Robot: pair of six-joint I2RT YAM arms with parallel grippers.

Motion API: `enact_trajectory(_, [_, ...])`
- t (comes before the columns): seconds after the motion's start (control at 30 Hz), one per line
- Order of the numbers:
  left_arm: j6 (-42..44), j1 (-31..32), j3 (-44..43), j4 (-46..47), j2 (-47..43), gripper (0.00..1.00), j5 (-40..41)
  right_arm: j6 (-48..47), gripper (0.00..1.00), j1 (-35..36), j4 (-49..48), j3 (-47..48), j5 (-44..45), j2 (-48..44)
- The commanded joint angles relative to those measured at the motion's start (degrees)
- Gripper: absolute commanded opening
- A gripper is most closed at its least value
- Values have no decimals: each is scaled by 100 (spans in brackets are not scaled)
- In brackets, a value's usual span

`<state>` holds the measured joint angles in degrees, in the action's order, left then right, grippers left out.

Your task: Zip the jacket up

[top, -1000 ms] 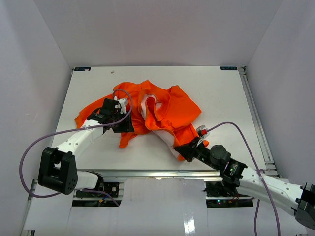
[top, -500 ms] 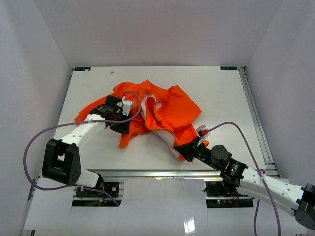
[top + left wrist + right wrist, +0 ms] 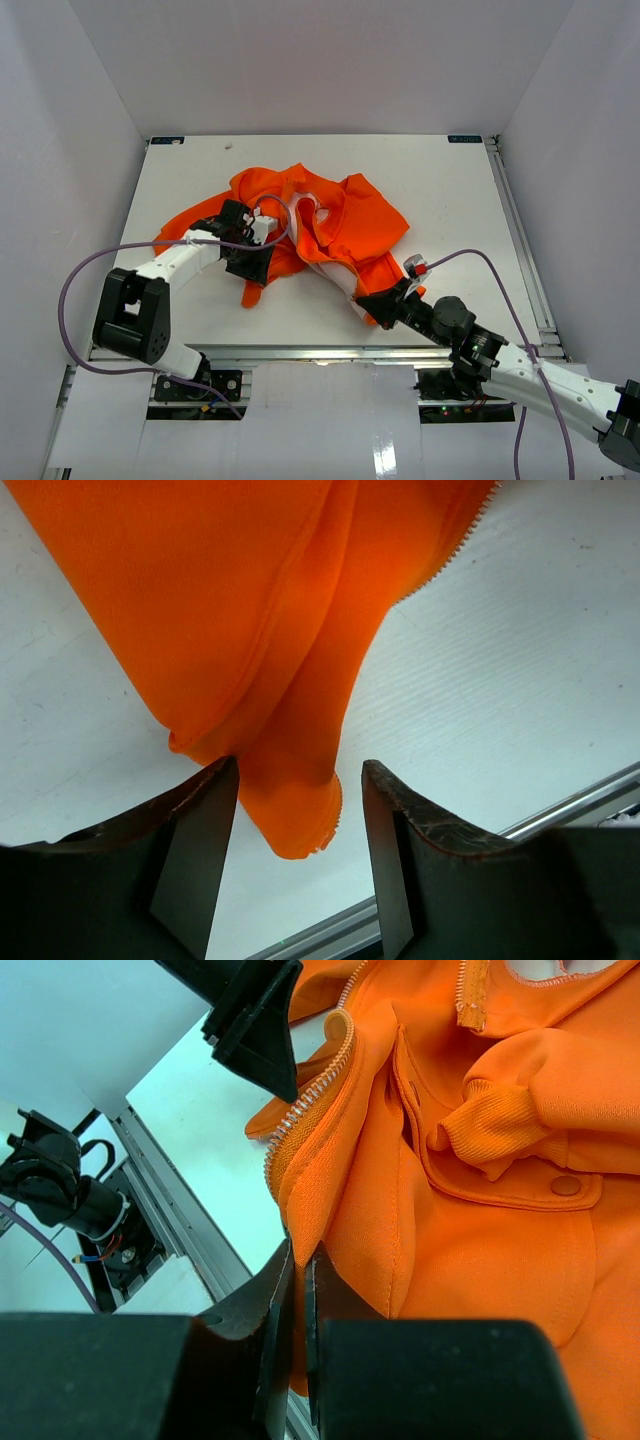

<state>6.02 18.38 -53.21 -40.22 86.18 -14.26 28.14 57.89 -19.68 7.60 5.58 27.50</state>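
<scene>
The right tool [image 3: 300,1255] is clamped on the jacket's [image 3: 345,225] zipper edge, while the left tool [image 3: 300,770] stands apart, seemingly loose around a fold.

A white table [image 3: 450,190] stands boxed in by plain pale walls [image 3: 320,60] on 3 sides, evenly lit.

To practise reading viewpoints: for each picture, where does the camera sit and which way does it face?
Top external: above and behind the bases, looking down at the table, jacket and both arms.
Left wrist: on the left arm, looking past its open left fingers at a jacket fold.
Right wrist: on the right arm, its right fingers pinching the jacket's zipper edge.
Shared: both wrist views show the jacket.
</scene>
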Motion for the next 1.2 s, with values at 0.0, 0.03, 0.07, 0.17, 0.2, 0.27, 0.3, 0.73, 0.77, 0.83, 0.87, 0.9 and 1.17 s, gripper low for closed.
enact_trajectory(0.0, [29,55,80,-56,-339,64,-149,-19,8,18,-203,-32,-49,-87])
enact_trajectory(0.03, [22,69,82,-59,-284,64,-128,-19,8,18,-199,-30,-43,-87])
enact_trajectory(0.07, [5,86,82,-65,-194,64,-57,-19,8,13,-193,-30,-31,-87])
enact_trajectory(0.17, [-1,86,55,-65,219,58,265,-13,8,15,-145,-36,6,-133])
enact_trajectory(0.2, [-6,86,40,-61,371,55,396,-10,8,12,-133,-41,23,-150])
enact_trajectory(0.27, [-31,86,-18,-5,492,30,522,-10,8,12,-108,-48,30,-187])
enact_trajectory(0.3, [-42,86,-22,56,481,17,541,-7,8,12,-94,-48,33,-204])
enact_trajectory(0.73, [-470,38,-222,656,-1653,0,-1121,-6,8,12,-151,14,136,42])
enact_trajectory(0.77, [-599,34,-237,819,-1778,0,-1348,-10,8,12,-168,20,142,86])
enact_trajectory(0.83, [-939,34,-171,1233,-1977,0,-1817,-10,8,12,-197,55,165,195])
enact_trajectory(0.87, [-1116,34,-84,1465,-2043,0,-2067,-13,8,12,-205,77,176,244])
enact_trajectory(0.9, [-1288,34,23,1717,-2097,0,-2362,-18,8,12,-210,99,187,293])
enact_trajectory(1.17, [-3420,42,1291,4496,-2828,0,-3305,-39,8,12,-306,486,548,1016])
